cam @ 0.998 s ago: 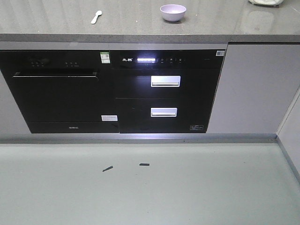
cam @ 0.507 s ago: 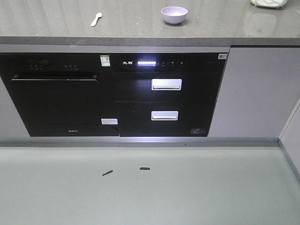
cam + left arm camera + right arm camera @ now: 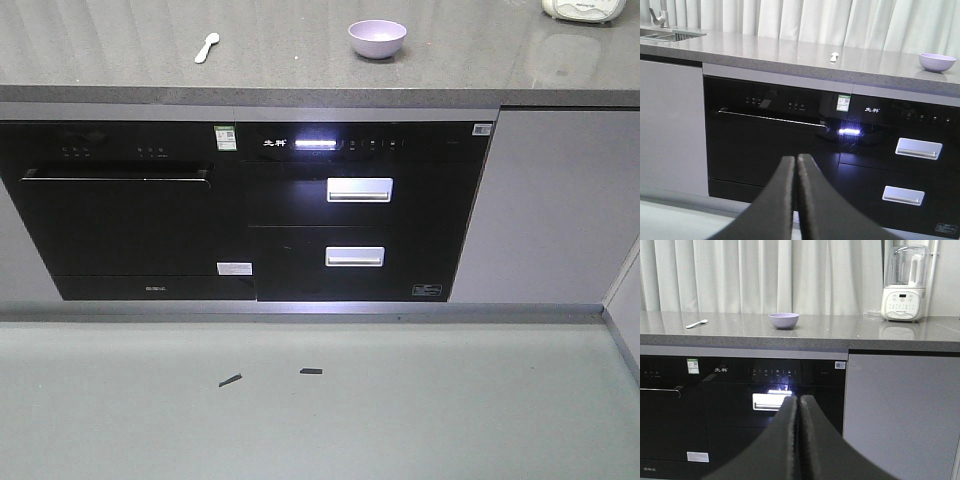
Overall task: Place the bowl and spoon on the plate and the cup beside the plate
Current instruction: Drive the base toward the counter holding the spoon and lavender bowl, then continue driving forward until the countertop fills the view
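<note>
A pale lavender bowl stands upright on the grey countertop, right of centre; it also shows as the bowl and the bowl. A small pale spoon lies on the counter to its left, seen again as the spoon and the spoon. The plate and the cup are out of view. My left gripper is shut and holds nothing, in front of the black appliance fronts. My right gripper is likewise shut and empty, above counter height.
Under the counter sit a black built-in appliance with a long bar handle and a black drawer unit with two silver pulls. A blender stands at the counter's right, a sink far left. Curtains hang behind. Two dark scraps lie on the floor.
The whole front view has slid downward and slightly right over the last second, so the counter and cabinets sit lower in frame; the bowl and spoon have not shifted on the counter.
</note>
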